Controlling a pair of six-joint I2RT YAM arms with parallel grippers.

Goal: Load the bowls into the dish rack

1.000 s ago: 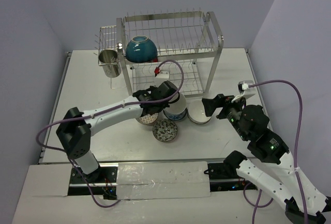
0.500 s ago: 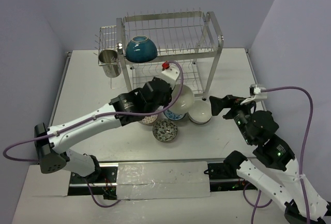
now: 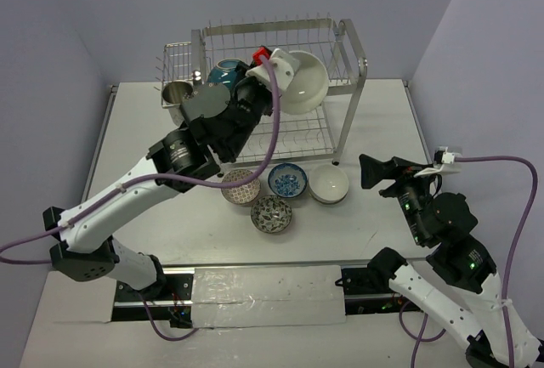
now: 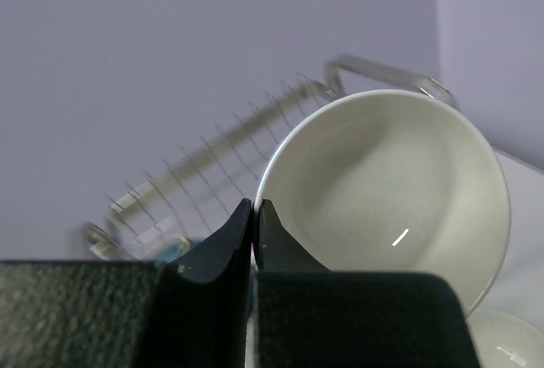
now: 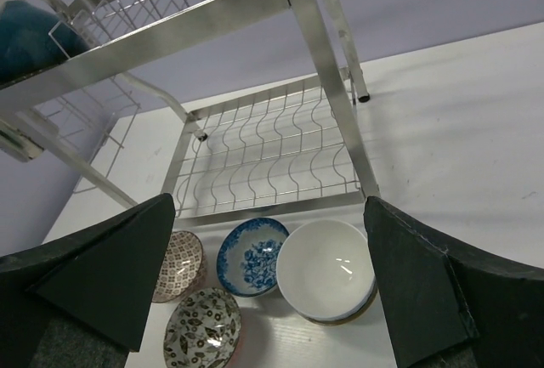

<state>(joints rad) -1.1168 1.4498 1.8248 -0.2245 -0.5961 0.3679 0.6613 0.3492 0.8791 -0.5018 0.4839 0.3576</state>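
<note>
From above we see the left gripper [image 3: 270, 66] holding a glossy white bowl [image 3: 308, 83] tilted at the dish rack's [image 3: 350, 45] upper wire tier; only its wrist view shows the jaws pinched on the thin rim; the right gripper [image 5: 270, 240] is spread wide, facing a second white bowl [image 5: 327, 270].

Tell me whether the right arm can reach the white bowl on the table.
Probably yes: the right pincer is open and faces the white bowl, with nothing between them.
</note>
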